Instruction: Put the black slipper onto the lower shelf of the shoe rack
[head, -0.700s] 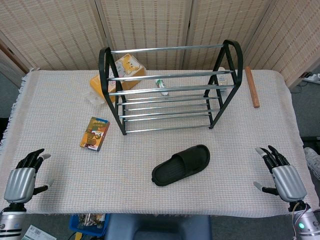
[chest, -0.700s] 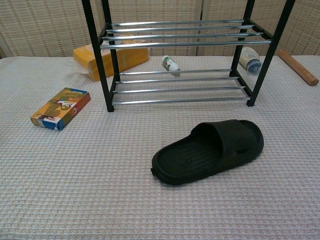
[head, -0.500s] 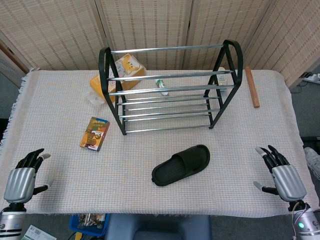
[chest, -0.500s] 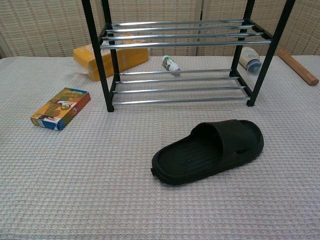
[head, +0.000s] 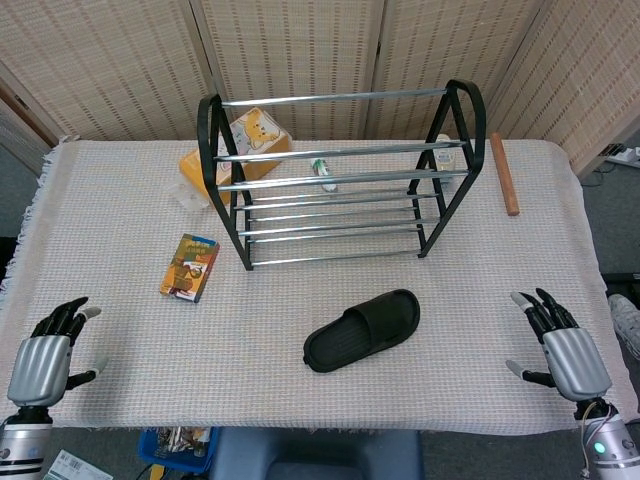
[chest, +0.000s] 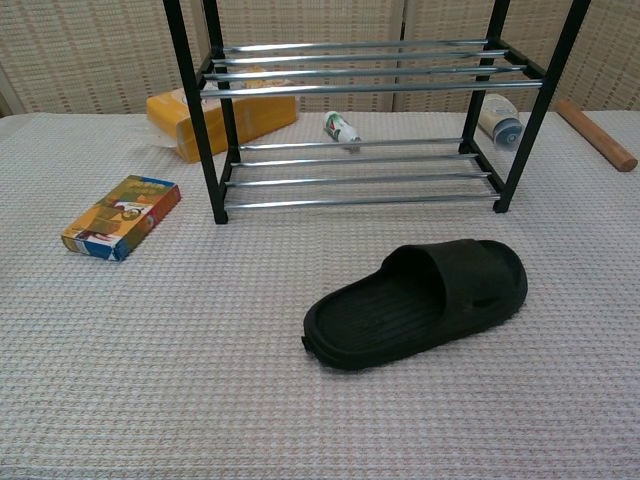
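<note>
A black slipper (head: 363, 329) (chest: 415, 302) lies flat on the cloth-covered table, in front of the shoe rack (head: 340, 180) (chest: 360, 90), toe end toward the right. The rack is black-framed with chrome bars on two levels; its lower shelf (head: 335, 235) (chest: 360, 175) holds nothing. My left hand (head: 42, 357) hangs at the table's near left corner, fingers apart, holding nothing. At the near right corner my right hand (head: 565, 352) is likewise spread and holds nothing. Both hands are far from the slipper and do not show in the chest view.
A colourful small box (head: 189, 267) (chest: 121, 216) lies left of the rack. Behind the rack are an orange pack (head: 240, 145) (chest: 215, 118), a small tube (head: 322, 172) (chest: 341, 128) and a bottle (chest: 498, 120). A wooden stick (head: 504, 173) (chest: 596, 133) lies at the far right.
</note>
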